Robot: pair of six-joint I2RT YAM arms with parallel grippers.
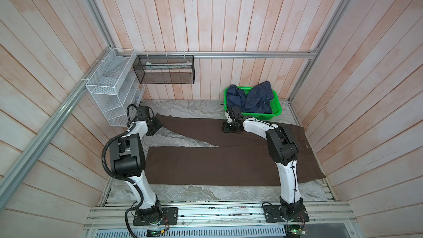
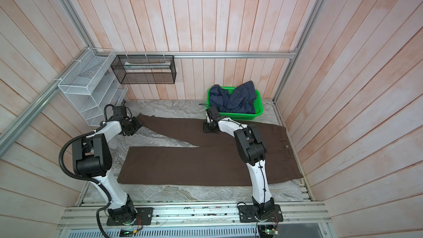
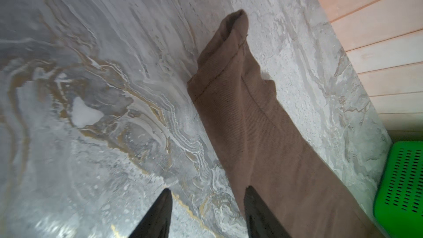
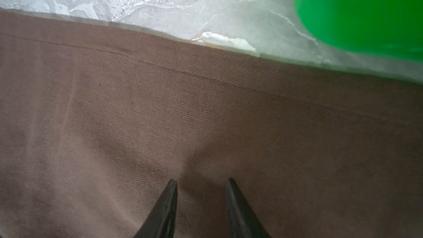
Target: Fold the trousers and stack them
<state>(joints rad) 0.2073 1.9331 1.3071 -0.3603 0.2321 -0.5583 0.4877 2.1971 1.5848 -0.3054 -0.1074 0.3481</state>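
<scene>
- Left gripper (image 3: pixel 207 193): jaws apart, gripping nothing. One finger is over the far leg's edge near the cuff (image 3: pixel 231 30), the other over bare table (image 3: pixel 91 88).
- Right gripper (image 4: pixel 201 180): jaws apart, tips low over the same leg, nearer the waist. No pinch of cloth shows.
- Trousers (image 1: pixel 206 163): spread flat across the table, legs splayed, waist to the right, near the green basket (image 1: pixel 277 111).
- The step looks like taking the far leg to fold it onto the near one. Both grippers should pinch both layers at the edge, lift evenly and keep clear of the basket.
</scene>
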